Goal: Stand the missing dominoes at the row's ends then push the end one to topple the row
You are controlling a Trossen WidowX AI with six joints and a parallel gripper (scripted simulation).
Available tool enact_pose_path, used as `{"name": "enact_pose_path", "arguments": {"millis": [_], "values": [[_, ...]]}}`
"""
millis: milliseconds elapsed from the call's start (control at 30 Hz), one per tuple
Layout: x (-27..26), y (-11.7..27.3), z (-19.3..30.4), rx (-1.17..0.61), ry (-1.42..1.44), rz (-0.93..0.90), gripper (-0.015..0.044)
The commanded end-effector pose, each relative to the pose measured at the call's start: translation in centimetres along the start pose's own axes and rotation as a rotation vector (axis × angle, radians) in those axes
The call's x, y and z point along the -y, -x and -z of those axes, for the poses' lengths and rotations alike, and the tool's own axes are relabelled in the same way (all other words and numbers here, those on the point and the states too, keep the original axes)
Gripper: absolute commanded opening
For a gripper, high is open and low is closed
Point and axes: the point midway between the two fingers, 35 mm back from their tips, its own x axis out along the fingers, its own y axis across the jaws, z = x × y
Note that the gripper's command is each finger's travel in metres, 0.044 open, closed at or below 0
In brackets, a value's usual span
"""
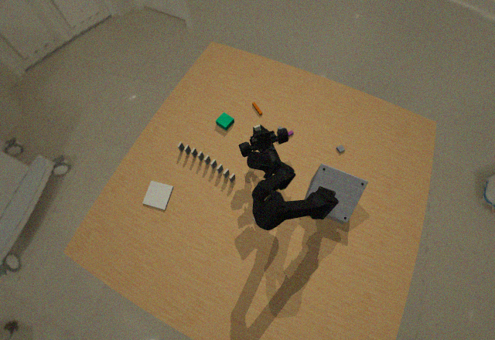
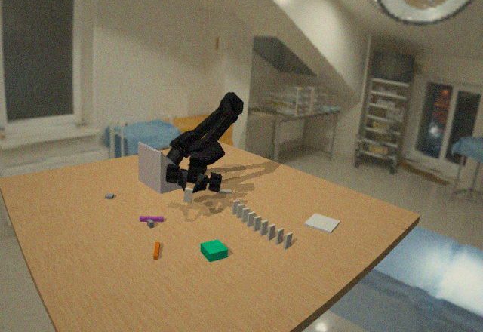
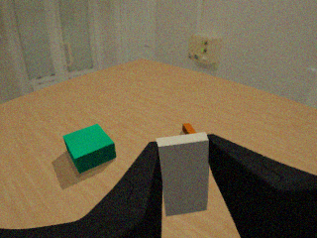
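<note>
9 standing dominoes (image 1: 207,159) (image 2: 256,223): upright in a row, off to the side of the claw, the nearer end closest to it.
Claw (image 1: 258,130) (image 2: 189,189) (image 3: 181,146): closed on 1 domino.
Held domino (image 1: 257,128) (image 2: 188,195) (image 3: 183,175): nearly upright between the fingertips, apparently above the wood.
Flat domino (image 2: 225,191): behind the claw in the exterior view, lying down.
Row-end risk: a wide finger swinging in too close could clip the end domino and start the fall early.
Release risk: a tilted base, or fingers opening unevenly, could topple the placed domino.
Spacing risk: too wide a gap could stop the chain.
</note>
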Motion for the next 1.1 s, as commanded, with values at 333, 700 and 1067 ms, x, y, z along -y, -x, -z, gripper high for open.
{"name": "enact_pose_path", "arguments": {"millis": [333, 700, 1067], "values": [[-0.3, 3.9, -1.7, 0.154, -0.111, -0.068, 0.0107], [-0.3, 3.9, -1.7, 0.154, -0.111, -0.068, 0.0107], [-0.8, 3.3, -0.2, 0.148, -0.118, -0.06, 0.0107]]}}
